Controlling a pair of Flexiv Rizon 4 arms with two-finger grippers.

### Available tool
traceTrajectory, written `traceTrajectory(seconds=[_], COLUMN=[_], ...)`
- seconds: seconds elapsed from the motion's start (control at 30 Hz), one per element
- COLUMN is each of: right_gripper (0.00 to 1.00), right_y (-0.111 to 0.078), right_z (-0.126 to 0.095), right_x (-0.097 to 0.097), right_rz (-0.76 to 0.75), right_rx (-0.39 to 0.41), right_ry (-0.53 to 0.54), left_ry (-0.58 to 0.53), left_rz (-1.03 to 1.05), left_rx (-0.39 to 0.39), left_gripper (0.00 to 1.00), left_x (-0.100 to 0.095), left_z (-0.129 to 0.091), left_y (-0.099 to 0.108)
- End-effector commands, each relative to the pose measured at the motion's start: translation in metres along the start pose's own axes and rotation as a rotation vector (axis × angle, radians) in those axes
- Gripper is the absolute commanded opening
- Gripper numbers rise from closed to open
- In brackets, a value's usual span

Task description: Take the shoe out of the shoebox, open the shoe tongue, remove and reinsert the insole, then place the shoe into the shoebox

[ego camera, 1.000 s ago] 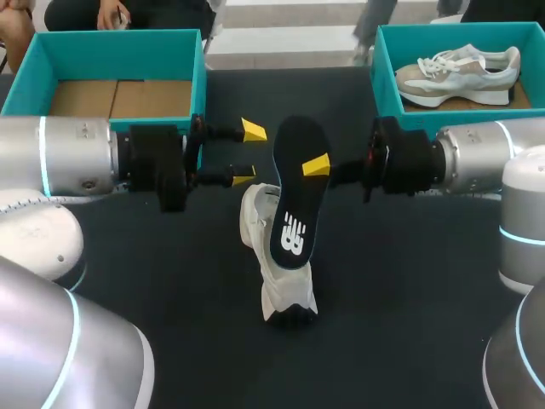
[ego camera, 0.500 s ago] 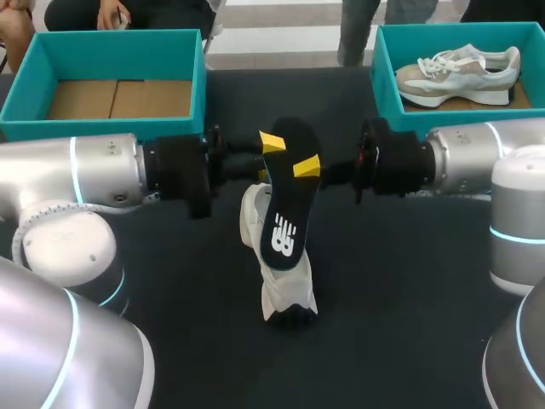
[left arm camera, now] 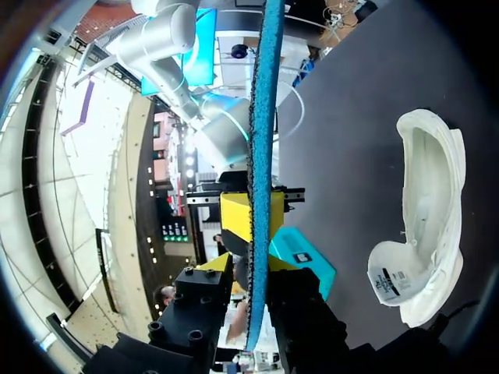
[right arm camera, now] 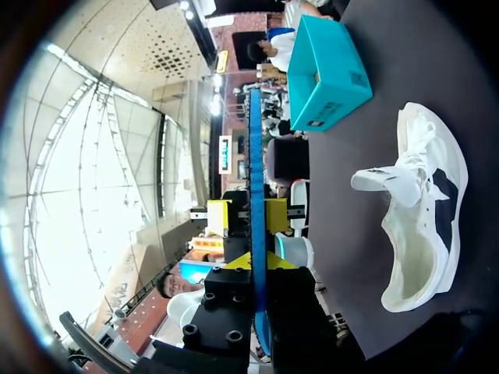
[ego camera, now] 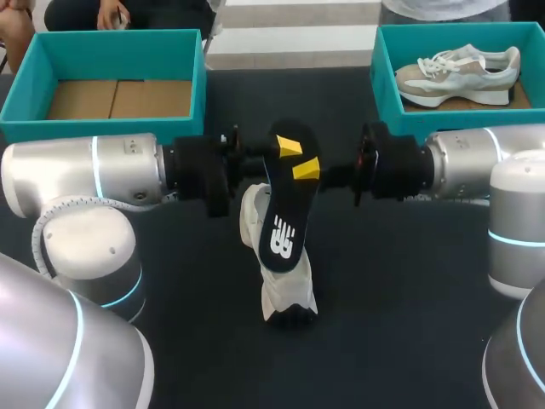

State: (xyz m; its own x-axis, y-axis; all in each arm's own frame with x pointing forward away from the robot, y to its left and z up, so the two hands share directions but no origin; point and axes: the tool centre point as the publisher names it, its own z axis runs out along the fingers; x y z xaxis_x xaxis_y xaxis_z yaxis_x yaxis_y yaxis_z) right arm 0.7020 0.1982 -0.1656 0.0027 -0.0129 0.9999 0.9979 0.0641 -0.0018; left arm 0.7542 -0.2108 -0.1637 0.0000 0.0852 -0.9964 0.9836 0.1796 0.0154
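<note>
Left shoebox [ego camera: 119, 36], far left corner of the table [ego camera: 409, 281]: bare cardboard floor, nothing inside.

Left gripper [ego camera: 281, 153]: positioned at the upper part of the black insole [ego camera: 285, 213], which sits edge-on in line with it in the left wrist view. It is still closing and has not clamped on yet; part of it is hidden behind the insole.

Insole: out of the shoe, held upright over the middle of the table, toe end up and heel end down toward the white shoe [ego camera: 285, 294]. The shoe rests on the table directly below, opening upward, tongue pulled back.

Right gripper [ego camera: 306, 169]: clenched on the insole's upper part from the opposite side, just beside the left gripper.

Right shoebox [ego camera: 380, 68], far right corner: contains a beige-and-white sneaker [ego camera: 460, 72].

Assessment: the step in hand is handing the insole from the right gripper to the left. Recommended practice for reinsertion is to use only one firm hold near the heel end, aim the toe end at the shoe's opening, and slide it in along the inner sole rather than pushing straight down, as a thin insole is likely to buckle. The shoe stands unheld and may tip or skid; the free arm should steady its heel.

Count: shoeboxes, two; shoes, two; insoles, one; grippers, two.
</note>
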Motion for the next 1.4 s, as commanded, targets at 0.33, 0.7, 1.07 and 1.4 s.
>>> traceTrajectory(seconds=[0.33,0.7,1.07,1.4], right_gripper=[0.0,0.31,1.0,1.0], right_y=[-0.002,-0.006,-0.016,-0.014], right_z=[0.003,0.004,-0.018,-0.044], right_x=[-0.002,-0.003,0.0,0.03], right_rz=[-0.003,-0.006,-0.011,-0.512], right_rx=[-0.007,-0.02,-0.088,-0.205], right_ry=[0.003,0.005,-0.035,-0.114], left_ry=[0.004,0.014,0.018,0.026], left_rz=[-0.014,-0.042,-0.131,-0.223], left_rx=[0.013,0.013,0.002,0.062], left_gripper=[0.11,0.0,0.0,0.0], left_x=[0.004,0.009,0.006,0.0], left_z=[0.002,0.001,-0.026,-0.051], left_y=[-0.01,-0.007,0.0,-0.014])
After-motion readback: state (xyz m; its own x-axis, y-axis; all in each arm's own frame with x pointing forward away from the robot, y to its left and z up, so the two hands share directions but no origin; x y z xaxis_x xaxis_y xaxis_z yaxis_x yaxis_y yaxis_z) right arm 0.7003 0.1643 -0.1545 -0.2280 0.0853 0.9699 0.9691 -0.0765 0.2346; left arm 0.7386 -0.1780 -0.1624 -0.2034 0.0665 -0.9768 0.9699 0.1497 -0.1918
